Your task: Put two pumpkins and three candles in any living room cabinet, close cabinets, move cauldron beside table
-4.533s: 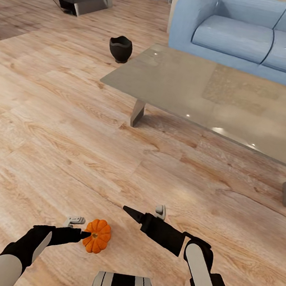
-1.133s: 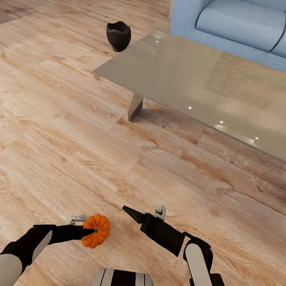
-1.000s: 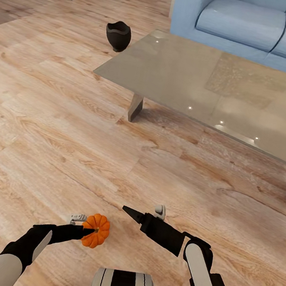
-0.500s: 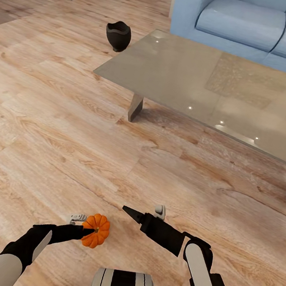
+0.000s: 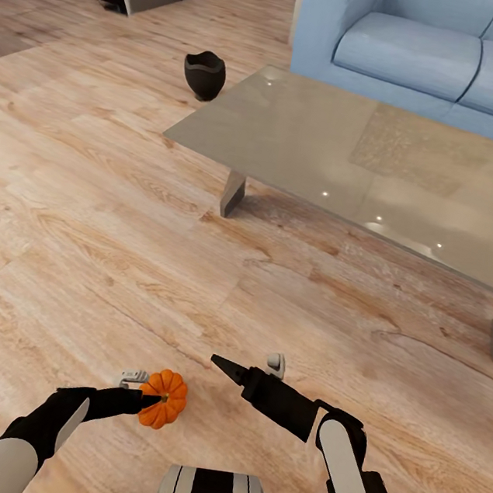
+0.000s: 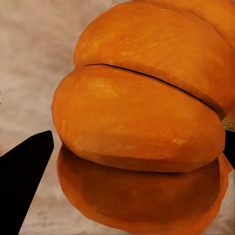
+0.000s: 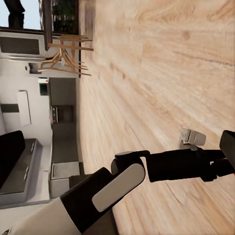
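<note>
- Carrying one pumpkin (image 5: 163, 399) is the step in hand, by my reading: the head view shows it clamped in the left gripper (image 5: 145, 391), a dark finger (image 5: 131, 400) on its near side, low over the floor (image 5: 86, 216).
- Head view also gives the room. Table (image 5: 308, 141) ahead to the right, sofa (image 5: 430, 53) behind it, cauldron (image 5: 204, 74) on the floor just off the table's far left corner.
- Right gripper (image 5: 249, 366) hangs empty beside the pumpkin, fingers well apart.
- Next move, as I judge it: find a cabinet, drive there with the grip held, and free the right arm to pull a drawer.
- Left wrist view: pumpkin (image 6: 142, 112) very close, ribs and a seam plain, a black fingertip (image 6: 24, 166) at one flank. This confirms the object sits right between the fingers, which the head view shows less clearly. No room context here.
- Right wrist view: looks across at the left arm (image 7: 122, 181) and the pale mount on its wrist, with wooden chairs (image 7: 66, 54) and a dark kitchen area beyond, which the head view lacks. Own fingers visible at the left and right edges, wide apart, so the open state shows here too.
</note>
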Available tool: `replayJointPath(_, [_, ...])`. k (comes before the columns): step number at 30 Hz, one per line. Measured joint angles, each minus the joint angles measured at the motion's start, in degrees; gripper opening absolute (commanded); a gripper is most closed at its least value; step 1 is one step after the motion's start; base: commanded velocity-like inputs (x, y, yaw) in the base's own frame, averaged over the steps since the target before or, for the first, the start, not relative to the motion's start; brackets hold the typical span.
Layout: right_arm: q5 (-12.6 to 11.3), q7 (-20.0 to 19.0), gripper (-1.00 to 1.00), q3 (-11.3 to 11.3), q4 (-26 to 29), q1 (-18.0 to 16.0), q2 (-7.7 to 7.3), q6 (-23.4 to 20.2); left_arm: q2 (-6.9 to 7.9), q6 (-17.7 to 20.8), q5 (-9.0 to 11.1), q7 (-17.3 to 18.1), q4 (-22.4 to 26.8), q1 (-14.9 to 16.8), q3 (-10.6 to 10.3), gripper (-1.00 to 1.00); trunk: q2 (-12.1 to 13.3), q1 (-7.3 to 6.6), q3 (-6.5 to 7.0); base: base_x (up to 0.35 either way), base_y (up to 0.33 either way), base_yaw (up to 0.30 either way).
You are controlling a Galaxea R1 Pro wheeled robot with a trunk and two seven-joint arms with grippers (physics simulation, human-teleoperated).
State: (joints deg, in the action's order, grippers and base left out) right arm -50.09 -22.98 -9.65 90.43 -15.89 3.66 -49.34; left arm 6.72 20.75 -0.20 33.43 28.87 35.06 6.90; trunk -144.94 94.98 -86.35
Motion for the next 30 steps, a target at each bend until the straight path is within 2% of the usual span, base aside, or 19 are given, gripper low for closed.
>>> replayJointPath(17, [0.03, 0.12, 1.0, 0.6, -0.6, 0.0, -0.04, 0.92, 0.0, 0.67, -0.01, 0.06, 0.0, 0.0, 0.22, -1.0, 0.23, -0.44, 3.77, 0.0, 0.0, 0.0])
replayJointPath(19, [0.01, 0.09, 1.0, 0.81, -0.61, 0.0, -0.03, 0.99, 0.04, 1.73, 0.0, 0.08, 0.08, 0.06, 0.25, -1.0, 0.25, -0.49, 4.21, 0.0, 0.0, 0.0])
replayJointPath(20, [-0.03, 0.12, 1.0, 1.03, -0.61, 0.0, -0.03, 1.63, 0.48, 4.15, -0.06, -0.01, 1.08, 0.16, 0.31, -1.0, 0.27, -0.52, 4.44, 0.0, 0.0, 0.0])
replayJointPath(24, [-0.21, 0.87, 1.0, 1.81, -0.69, 0.0, -0.05, 2.47, 1.08, 6.42, 0.16, 0.03, 2.16, 0.19, 0.38, -1.0, 0.32, -0.62, 5.32, 0.0, 0.0, 0.0])
replayJointPath(25, [-0.2, 1.08, 1.0, 2.41, -0.7, 0.0, -0.06, 3.11, 1.32, 7.36, 0.14, 0.05, 2.37, 0.27, 0.41, -1.0, 0.33, -0.64, 5.54, 0.0, 0.0, 0.0])
replayJointPath(26, [-0.16, 1.23, 1.0, 2.75, -0.7, 0.0, -0.09, 3.55, 2.57, 9.22, 0.65, 0.07, 3.32, 0.35, 0.51, -1.0, 0.35, -0.67, 5.77, 0.0, 0.0, 0.0])
replayJointPath(27, [-0.17, 1.24, 1.0, 2.78, -0.7, 0.0, -0.09, 3.6, 2.93, 9.33, -0.22, -0.08, 3.59, 0.36, 0.49, -1.0, 0.36, -0.7, 5.99, -0.022, 0.0, 0.0])
replayJointPath(28, [-0.14, 1.36, 1.0, 2.8, -0.71, 0.0, -0.07, 3.69, 3.02, 10.36, 0.4, 0.09, 3.91, 0.36, 0.45, -1.0, 0.38, -0.72, 6.21, -0.097, 0.0, 0.0])
replayJointPath(30, [-0.13, 2.51, 1.0, 2.87, -0.71, 0.0, -0.08, 3.91, 3.2, 11.77, 0.32, 0.08, 4.63, 0.42, 0.43, -1.0, 0.4, -0.77, 6.65, -0.051, 0.0, -0.008])
